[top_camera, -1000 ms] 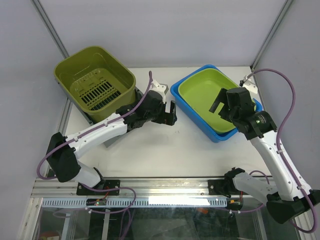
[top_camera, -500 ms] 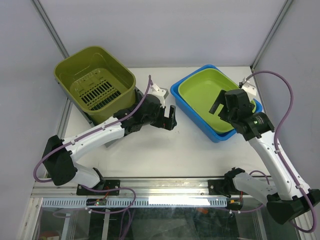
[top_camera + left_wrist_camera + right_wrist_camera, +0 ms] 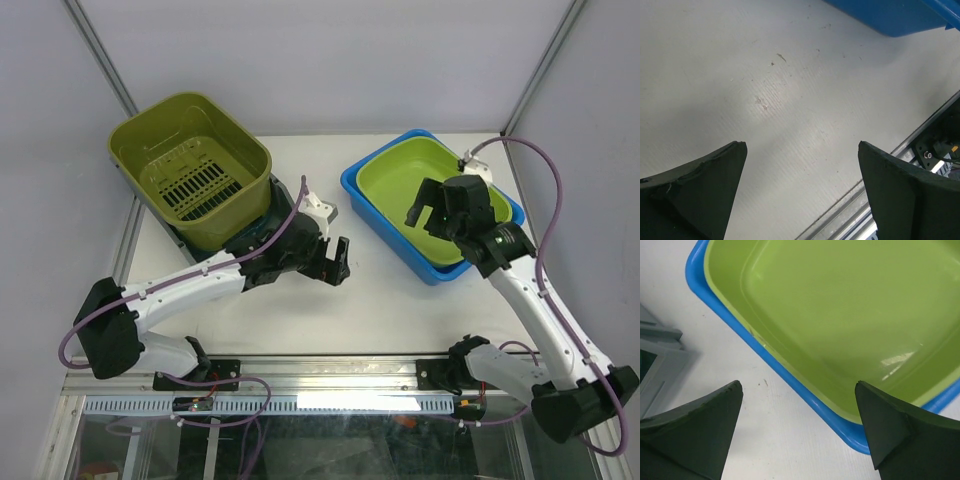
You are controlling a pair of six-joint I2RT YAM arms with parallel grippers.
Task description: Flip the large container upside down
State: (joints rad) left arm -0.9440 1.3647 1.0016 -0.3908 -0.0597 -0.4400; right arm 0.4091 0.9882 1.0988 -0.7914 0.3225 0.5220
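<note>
The large olive-green slotted container stands upright, open side up, at the back left on a grey base. My left gripper is open and empty, low over the bare table to the container's right and apart from it; in the left wrist view only table shows between its fingers. My right gripper is open and empty above the lime-green tub; in the right wrist view it hovers over that tub's near-left rim.
The lime-green tub sits nested in a blue tub at the back right; the blue rim shows in the right wrist view and a blue corner in the left wrist view. The grey base's corner lies left. A metal rail runs along the near edge.
My left gripper has moved nearer to me and slightly down over the table, away from the olive container. My right gripper has shifted left over the lime tub.
</note>
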